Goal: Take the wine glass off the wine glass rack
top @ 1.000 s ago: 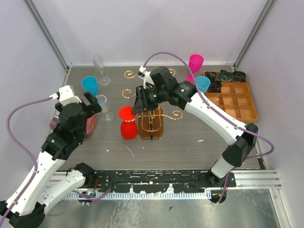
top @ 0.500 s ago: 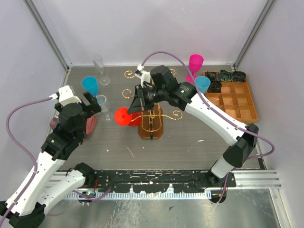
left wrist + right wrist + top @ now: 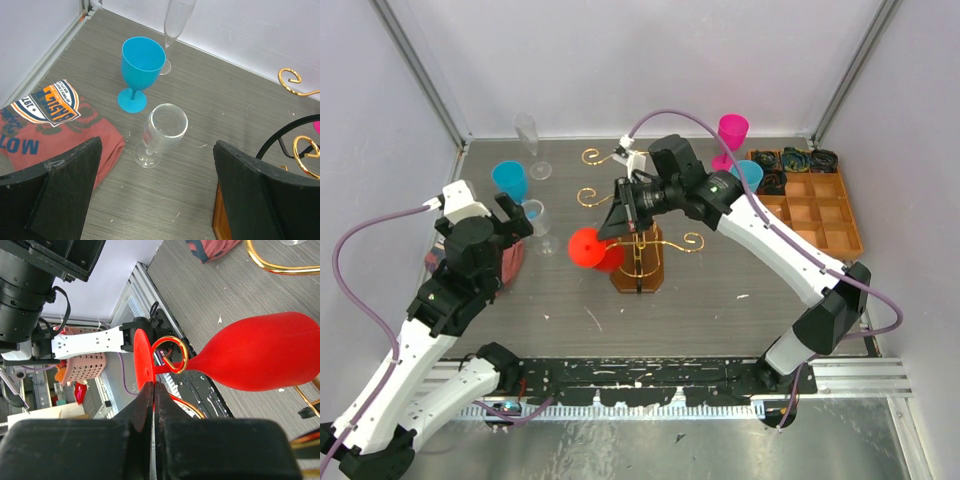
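1. The grey wood-grain table (image 3: 720, 300) carries everything, and both arms reach over it.
2. The compartmented orange-brown wooden tray (image 3: 825, 215) sits at the table's right edge, well apart from the rack.
3. The gold wire wine glass rack (image 3: 650, 243), with scrolled arms, stands mid-table on an oval brown base.
4. The right gripper (image 3: 153, 388) is clenched tight on the foot rim of the red plastic wine glass (image 3: 260, 357).
5. The left gripper (image 3: 157, 145) is spread wide and grasps nothing, near the left wall.
6. A red printed cloth (image 3: 60, 125) lies below it.
7. The red glass hangs upside down in the air at the rack's left side. Its stem is threaded through one gold scroll loop, so it is not yet off.
8. A turquoise plastic goblet (image 3: 142, 60) stands upright beside a clear stemmed glass (image 3: 165, 127).
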`<state>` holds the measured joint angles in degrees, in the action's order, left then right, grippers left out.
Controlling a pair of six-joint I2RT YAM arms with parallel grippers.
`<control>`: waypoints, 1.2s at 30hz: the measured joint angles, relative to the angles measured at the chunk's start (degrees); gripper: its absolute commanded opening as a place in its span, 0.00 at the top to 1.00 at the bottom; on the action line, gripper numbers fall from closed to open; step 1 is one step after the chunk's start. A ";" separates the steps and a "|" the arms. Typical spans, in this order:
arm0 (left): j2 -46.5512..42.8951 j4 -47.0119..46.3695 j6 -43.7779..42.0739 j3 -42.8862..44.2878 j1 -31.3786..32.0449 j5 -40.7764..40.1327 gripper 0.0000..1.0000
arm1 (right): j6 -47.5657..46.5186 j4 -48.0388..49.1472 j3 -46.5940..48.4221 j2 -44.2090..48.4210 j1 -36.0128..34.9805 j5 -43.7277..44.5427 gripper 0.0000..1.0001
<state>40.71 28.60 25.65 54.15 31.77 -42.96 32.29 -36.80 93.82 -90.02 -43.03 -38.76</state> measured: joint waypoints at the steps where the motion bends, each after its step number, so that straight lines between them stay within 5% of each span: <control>1: 0.00 0.07 0.09 0.00 0.00 0.00 0.01 | -0.02 -0.33 0.00 0.13 0.48 -0.35 0.99; 12: 0.00 0.28 0.28 0.07 0.00 0.00 0.01 | -2.03 -5.73 0.85 2.34 9.46 -1.88 0.99; 36: -0.52 1.38 -0.04 0.09 0.00 -0.42 0.00 | 11.50 11.50 15.23 0.39 12.20 -14.45 0.99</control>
<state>40.18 29.98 25.61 54.24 31.77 -43.38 43.79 -25.30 109.06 -89.62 -30.83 -53.21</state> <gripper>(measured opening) 0.995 0.036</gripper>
